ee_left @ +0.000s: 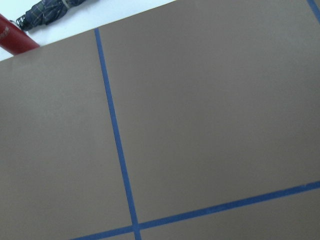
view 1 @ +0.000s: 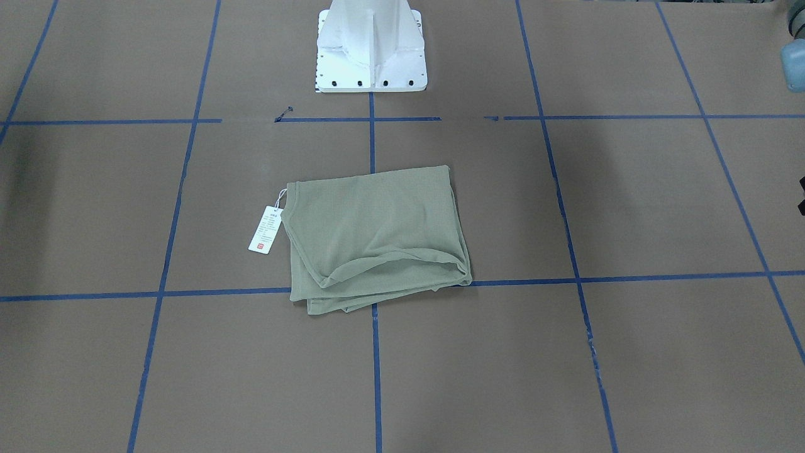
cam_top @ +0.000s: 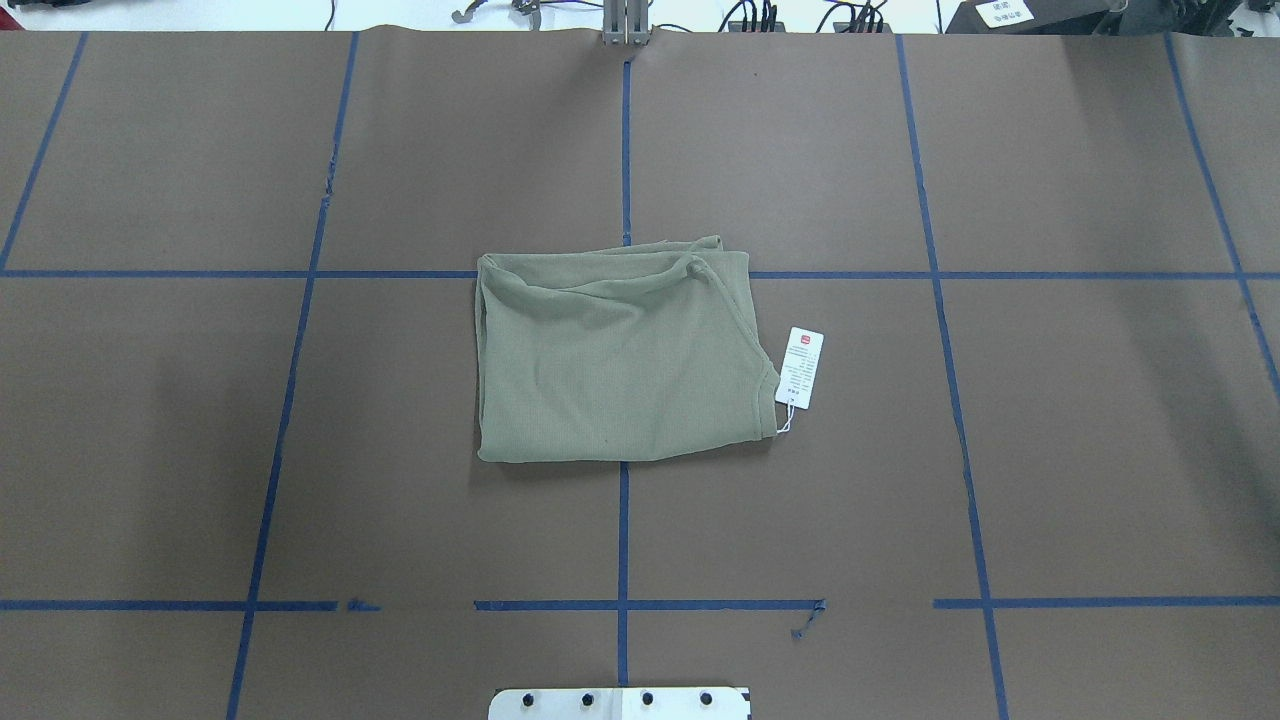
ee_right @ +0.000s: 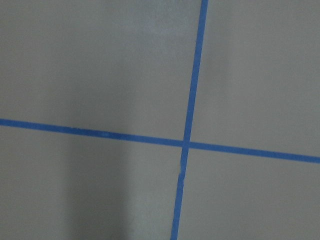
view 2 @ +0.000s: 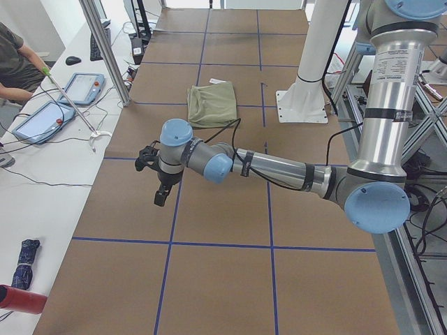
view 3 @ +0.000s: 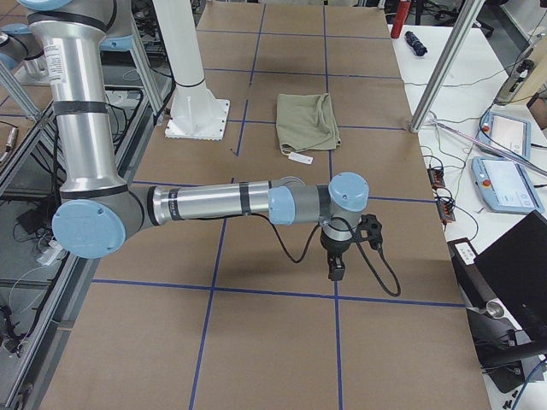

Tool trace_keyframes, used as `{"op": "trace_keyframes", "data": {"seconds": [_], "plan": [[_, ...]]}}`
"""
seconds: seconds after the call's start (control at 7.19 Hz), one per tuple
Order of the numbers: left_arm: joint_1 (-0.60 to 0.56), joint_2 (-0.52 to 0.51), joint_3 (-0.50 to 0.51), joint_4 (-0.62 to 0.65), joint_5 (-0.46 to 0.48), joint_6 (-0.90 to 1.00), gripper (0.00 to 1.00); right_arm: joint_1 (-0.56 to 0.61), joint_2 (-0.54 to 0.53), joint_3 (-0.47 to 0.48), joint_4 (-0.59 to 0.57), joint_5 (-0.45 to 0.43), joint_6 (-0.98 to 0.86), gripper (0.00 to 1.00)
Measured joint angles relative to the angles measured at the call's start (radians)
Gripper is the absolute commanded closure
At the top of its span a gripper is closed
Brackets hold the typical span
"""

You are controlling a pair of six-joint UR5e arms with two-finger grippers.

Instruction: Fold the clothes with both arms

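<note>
The clothes are one sage-green shirt (view 1: 377, 233) (cam_top: 620, 360), folded into a rough rectangle at the middle of the brown table. Its white hang tag (view 1: 265, 229) (cam_top: 801, 367) lies flat beside it. My left gripper (view 2: 162, 195) hangs over bare table far from the shirt (view 2: 211, 105), toward the table's left end. My right gripper (view 3: 336, 269) hangs the same way toward the right end, well away from the shirt (view 3: 306, 121). Both grippers show only in the side views, so I cannot tell whether they are open or shut. Both wrist views show brown table and blue tape lines; the left one also shows a red bottle and a folded umbrella on the white desk.
The white pedestal (view 1: 371, 50) stands behind the shirt. Tablets (view 2: 84, 87) and a seated person (view 2: 17, 63) are at a white side desk; a red bottle (view 2: 21, 300) and a folded umbrella (view 2: 26, 251) lie near it.
</note>
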Motion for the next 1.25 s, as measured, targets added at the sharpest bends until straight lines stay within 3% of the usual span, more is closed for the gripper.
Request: {"op": "trace_keyframes", "data": {"seconds": [0.14,0.42,0.83,1.25], "plan": [[-0.012,0.023,-0.002,-0.001,-0.034,0.006,0.0,0.01,-0.04,0.056,-0.015,0.013,-0.011,0.0],[-0.025,0.076,0.028,0.001,0.011,0.015,0.0,0.026,-0.081,0.121,-0.034,0.028,-0.007,0.0],[-0.059,0.081,0.067,0.133,0.079,0.115,0.0,0.03,-0.109,0.119,-0.045,0.038,0.005,0.0],[-0.078,0.075,0.073,0.253,0.045,0.273,0.0,0.031,-0.118,0.113,-0.046,0.039,0.012,0.0]]}}
